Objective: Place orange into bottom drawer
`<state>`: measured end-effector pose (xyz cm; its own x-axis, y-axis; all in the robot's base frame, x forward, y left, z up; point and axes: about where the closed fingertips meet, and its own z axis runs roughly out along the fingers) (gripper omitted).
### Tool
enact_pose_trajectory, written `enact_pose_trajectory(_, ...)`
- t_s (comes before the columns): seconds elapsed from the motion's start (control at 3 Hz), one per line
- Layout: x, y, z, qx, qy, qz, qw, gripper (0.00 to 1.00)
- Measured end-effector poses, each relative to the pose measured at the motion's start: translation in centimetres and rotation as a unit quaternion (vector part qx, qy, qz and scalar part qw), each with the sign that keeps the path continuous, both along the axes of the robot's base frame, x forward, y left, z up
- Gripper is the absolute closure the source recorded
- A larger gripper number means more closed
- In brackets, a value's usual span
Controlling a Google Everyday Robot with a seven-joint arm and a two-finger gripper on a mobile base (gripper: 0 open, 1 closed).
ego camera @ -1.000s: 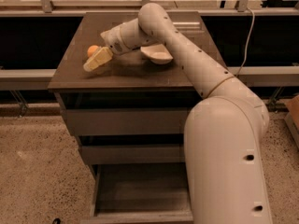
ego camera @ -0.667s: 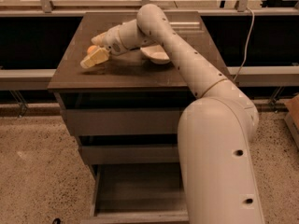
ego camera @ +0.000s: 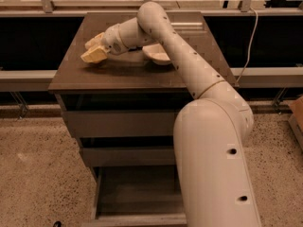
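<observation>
My gripper (ego camera: pixel 94 48) is low over the left part of the grey-brown cabinet's top (ego camera: pixel 123 72), reaching in from the right. The orange does not show; the gripper's pale yellow end covers the spot where it lay. The bottom drawer (ego camera: pixel 137 195) is pulled out towards me, and the part of its inside that shows holds nothing. My big white arm crosses the right side of the view and hides the drawer's right part.
A white bowl (ego camera: pixel 158 56) sits on the cabinet top just right of the gripper, partly behind my arm. The two upper drawers (ego camera: pixel 118 124) are closed. Dark shelves and a metal rail run behind the cabinet. A speckled floor lies around it.
My gripper has moved a little left and farther back over the cabinet top. The orange, visible beside it a second ago, is now covered by it.
</observation>
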<state>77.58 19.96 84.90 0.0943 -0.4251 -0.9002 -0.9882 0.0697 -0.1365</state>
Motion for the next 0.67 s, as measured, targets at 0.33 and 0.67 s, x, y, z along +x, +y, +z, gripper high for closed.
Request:
enact_pose_trajectory(0.33,-0.3,-0.6,0.2,0.002,-0.002,0.01,1.0,0.96)
enact_pose_trajectory(0.67,-1.3,-2.4,1.6,0.009,-0.015,0.007,0.9998,1.0)
